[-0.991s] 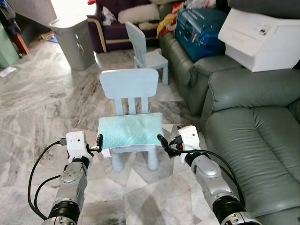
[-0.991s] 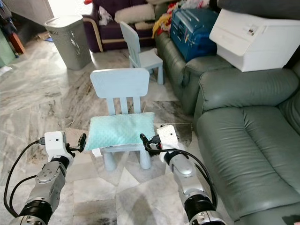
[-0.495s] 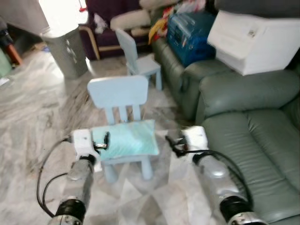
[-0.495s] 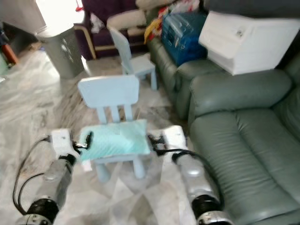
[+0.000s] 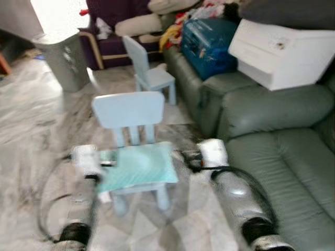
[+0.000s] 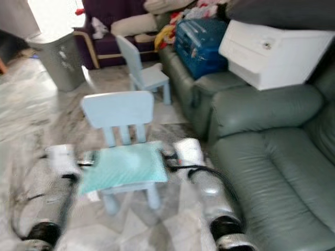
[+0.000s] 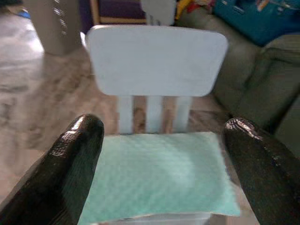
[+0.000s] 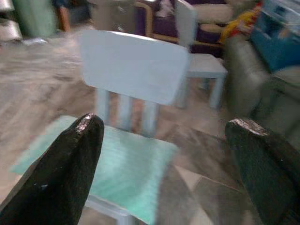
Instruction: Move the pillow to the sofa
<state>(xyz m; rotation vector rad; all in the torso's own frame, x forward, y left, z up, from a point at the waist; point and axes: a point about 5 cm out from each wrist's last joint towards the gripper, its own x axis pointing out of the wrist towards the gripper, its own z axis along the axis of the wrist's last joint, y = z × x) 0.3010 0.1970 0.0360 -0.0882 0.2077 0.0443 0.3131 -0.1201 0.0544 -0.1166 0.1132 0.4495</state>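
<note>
Eye views, blurred: pillow [image 5: 138, 167] lies flat on the chair [image 5: 129, 112] seat. Left gripper [image 5: 107, 163] at its left edge, right gripper [image 5: 184, 157] off its right edge; fingers too smeared to read here. Sofa [image 5: 282, 157] to the right, white box [image 5: 285, 44] on it.
Left wrist view: fingers [image 7: 70, 159] spread wide, pillow between, not gripped.
Right wrist view: fingers [image 8: 70, 159] wide, pillow ahead, second chair [image 8: 194, 51] behind.

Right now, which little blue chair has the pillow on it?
The nearer blue chair, between both grippers, holds the mint pillow. The farther chair by the sofa is bare.
</note>
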